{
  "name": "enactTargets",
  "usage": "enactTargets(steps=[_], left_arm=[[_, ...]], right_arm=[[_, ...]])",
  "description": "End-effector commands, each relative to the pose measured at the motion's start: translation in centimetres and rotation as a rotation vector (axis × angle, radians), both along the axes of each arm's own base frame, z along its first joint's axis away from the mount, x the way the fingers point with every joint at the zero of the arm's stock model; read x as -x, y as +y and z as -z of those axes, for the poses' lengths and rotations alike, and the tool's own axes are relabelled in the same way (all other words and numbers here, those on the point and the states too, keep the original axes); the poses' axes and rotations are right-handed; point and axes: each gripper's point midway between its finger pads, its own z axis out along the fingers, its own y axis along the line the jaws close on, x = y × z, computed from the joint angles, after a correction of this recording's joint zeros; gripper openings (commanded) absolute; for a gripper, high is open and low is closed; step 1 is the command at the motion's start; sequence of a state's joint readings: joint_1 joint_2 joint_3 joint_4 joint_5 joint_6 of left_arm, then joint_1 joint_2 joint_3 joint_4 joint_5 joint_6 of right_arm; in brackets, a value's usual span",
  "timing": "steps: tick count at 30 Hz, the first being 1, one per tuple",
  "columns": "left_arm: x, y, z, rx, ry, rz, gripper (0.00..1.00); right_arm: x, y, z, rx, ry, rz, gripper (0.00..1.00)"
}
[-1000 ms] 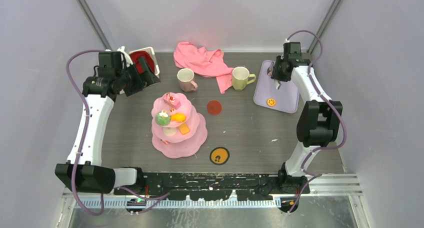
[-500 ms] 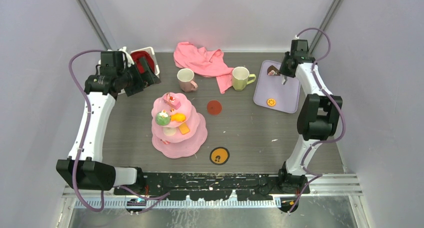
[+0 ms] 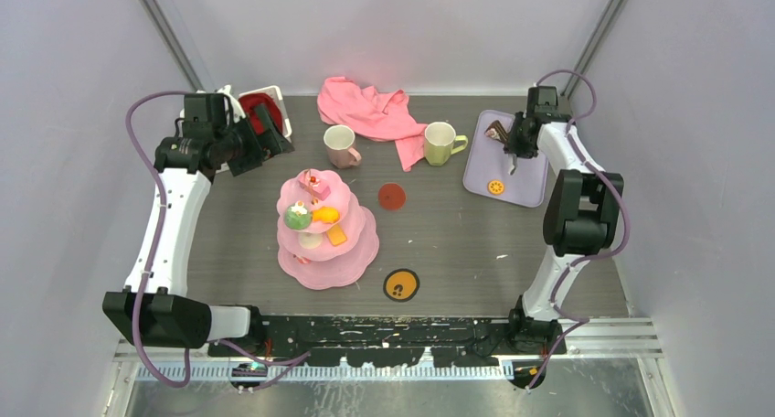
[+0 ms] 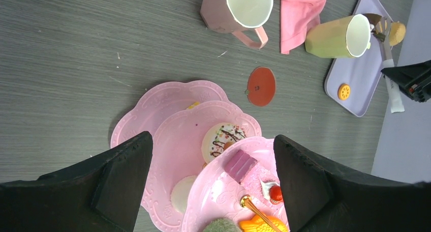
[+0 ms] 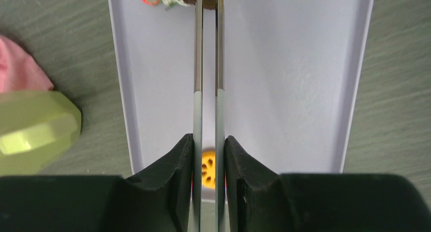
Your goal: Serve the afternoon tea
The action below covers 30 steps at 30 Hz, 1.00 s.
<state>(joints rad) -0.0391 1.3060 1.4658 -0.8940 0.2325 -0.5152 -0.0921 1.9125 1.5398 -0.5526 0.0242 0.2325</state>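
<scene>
The pink three-tier cake stand [image 3: 311,269] stands left of centre with several toy pastries on its tiers [image 4: 175,155]. My left gripper [image 4: 212,143] hangs open high above it, holding nothing. At the back stand the pale pink mug [image 3: 340,145] and the yellow-green mug [image 3: 440,143]. My right gripper [image 5: 209,145] is shut on metal tongs [image 5: 197,64] over the lilac tray [image 3: 525,184]. The tongs' tips reach a brown pastry [image 3: 494,130] at the tray's back left corner. A yellow round biscuit [image 3: 495,187] lies on the tray.
A crumpled pink cloth [image 3: 366,109] lies behind the mugs. A white basket with red cloth [image 3: 260,106] sits at the back left under the left arm. A red disc [image 3: 392,197] and an orange disc [image 3: 400,284] lie flat on the table.
My right wrist swung toward the back wall, then came a little forward; the brown pastry now shows at the tongs' tips. The left arm barely shifted.
</scene>
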Motion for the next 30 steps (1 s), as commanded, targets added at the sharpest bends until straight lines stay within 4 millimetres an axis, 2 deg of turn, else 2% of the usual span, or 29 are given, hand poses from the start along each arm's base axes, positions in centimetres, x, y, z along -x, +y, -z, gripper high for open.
enactTargets(steps=[1,5,7,11,14,19,24,30], left_arm=[[-0.6,-0.3,-1.0,0.015,-0.058,0.023,0.88],[-0.6,-0.4,-1.0,0.015,-0.063,0.026,0.88],[-0.7,-0.4,-1.0,0.014,-0.063,0.028,0.88],[-0.7,-0.5,-0.9,0.018,-0.060,0.036,0.88],[-0.5,-0.5,-0.9,0.014,-0.066,0.038,0.88],[-0.5,-0.7,-0.4,0.027,-0.049,0.043,0.88],[-0.8,-0.8,-0.6,0.029,-0.067,0.046,0.88],[-0.6,-0.5,-0.8,0.011,-0.070,0.042,0.88]], right_arm=[[2.1,1.5,-3.6,-0.070,-0.060,-0.015,0.01],[4.4,2.3,-4.0,-0.093,-0.062,-0.032,0.01],[5.2,2.0,-4.5,-0.078,-0.077,-0.017,0.01],[5.8,1.3,-6.7,-0.034,-0.134,0.008,0.01],[6.3,1.6,-8.0,-0.039,-0.160,-0.009,0.02],[6.9,3.0,-8.9,0.009,-0.138,-0.086,0.19],[7.3,3.9,-7.8,0.107,-0.078,-0.117,0.39],[7.6,3.5,-7.0,0.135,-0.053,-0.121,0.45]])
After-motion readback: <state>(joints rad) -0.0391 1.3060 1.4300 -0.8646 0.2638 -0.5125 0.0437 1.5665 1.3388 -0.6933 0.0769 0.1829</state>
